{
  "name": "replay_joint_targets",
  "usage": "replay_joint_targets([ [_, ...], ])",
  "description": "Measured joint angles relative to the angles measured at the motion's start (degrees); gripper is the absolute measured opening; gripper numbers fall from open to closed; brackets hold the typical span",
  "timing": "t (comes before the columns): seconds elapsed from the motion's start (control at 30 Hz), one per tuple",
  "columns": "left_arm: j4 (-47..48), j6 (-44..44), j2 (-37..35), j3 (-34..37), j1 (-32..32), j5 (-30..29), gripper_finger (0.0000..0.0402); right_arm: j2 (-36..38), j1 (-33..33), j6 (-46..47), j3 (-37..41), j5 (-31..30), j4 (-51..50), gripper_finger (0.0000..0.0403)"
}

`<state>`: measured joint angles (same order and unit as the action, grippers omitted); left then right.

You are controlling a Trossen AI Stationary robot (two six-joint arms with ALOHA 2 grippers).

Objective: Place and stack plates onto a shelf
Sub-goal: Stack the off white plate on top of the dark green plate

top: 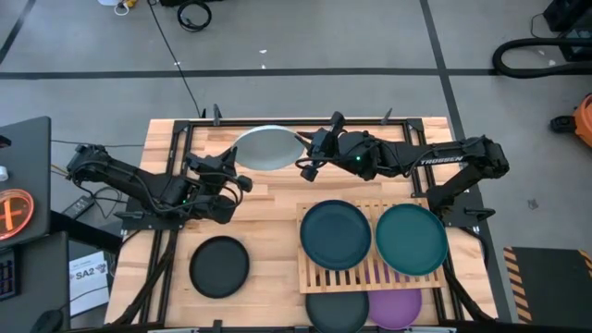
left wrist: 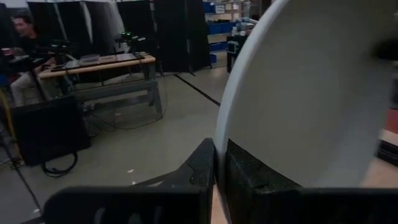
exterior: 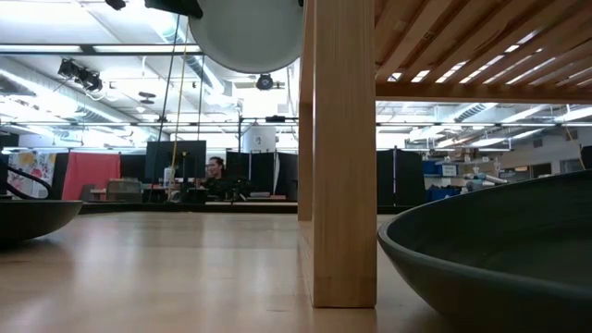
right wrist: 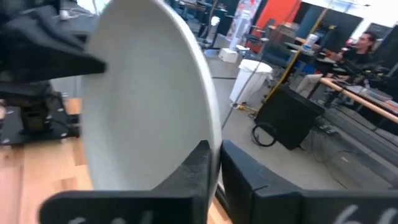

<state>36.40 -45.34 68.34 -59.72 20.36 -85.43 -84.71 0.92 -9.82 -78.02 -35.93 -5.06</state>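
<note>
A pale blue-grey plate (top: 268,148) hangs in the air over the far middle of the table, with both grippers shut on it. My left gripper (top: 239,178) is at its near-left rim and my right gripper (top: 303,159) at its right rim. The low view shows this plate (exterior: 245,32) high above the table top. On the slatted wooden shelf (top: 356,273) lie a dark teal plate (top: 335,233) and a teal plate (top: 411,239). Under the shelf sit a dark plate (top: 338,310) and a purple plate (top: 395,308). A black plate (top: 220,266) lies on the table at the near left. My left gripper pinches the plate's rim (left wrist: 219,134) between its two fingers, one on each face. It comes in roughly level from the table's near left. The plate stands tilted on edge, lifted clear of the table. My right gripper pinches the opposite rim (right wrist: 216,134) between its two fingers, one on each face. It reaches in roughly level from the table's right. The plate hangs between the two grippers, clear of everything.
The shelf's wooden leg (exterior: 344,153) stands close to the low camera, with the dark plate (exterior: 499,250) beside it. Black frame rails (top: 176,148) run along the table's edges. Bare table lies between the black plate and the shelf. People sit at desks in the room behind.
</note>
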Motion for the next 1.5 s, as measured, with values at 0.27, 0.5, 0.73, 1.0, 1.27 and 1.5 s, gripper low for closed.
replay_joint_targets([
  [0.27, -0.7, -0.4, 0.0, 0.0, 0.0, 2.5, 0.0039, -0.1, -0.1, -0.1, 0.0, -0.7, -0.1, 0.002],
  [0.5, -2.6, -0.4, 0.0, 0.0, 0.0, 4.3, 0.0041, -0.1, 0.0, -0.2, 0.0, -3.5, -0.1, 0.0017],
  [0.73, -2.5, -0.3, 0.0, 0.0, -0.4, 6.8, 0.0075, -0.1, -1.1, -0.4, 0.0, -5.7, -0.2, 0.0016],
  [1.0, -2.0, -0.2, -0.1, 0.0, -2.6, 13.6, 0.0148, 0.2, -3.6, -1.7, 0.0, -14.6, -0.1, 0.0015],
  [1.27, -2.1, -0.3, -0.1, 0.0, -3.2, 20.2, 0.0165, 3.9, -6.0, -2.6, 0.0, -14.1, -3.7, 0.0015],
  [1.5, -2.1, -0.3, -0.1, 0.0, -3.2, 22.7, 0.0165, 13.3, -7.8, 11.0, 0.0, -4.1, -19.0, 0.0015],
])
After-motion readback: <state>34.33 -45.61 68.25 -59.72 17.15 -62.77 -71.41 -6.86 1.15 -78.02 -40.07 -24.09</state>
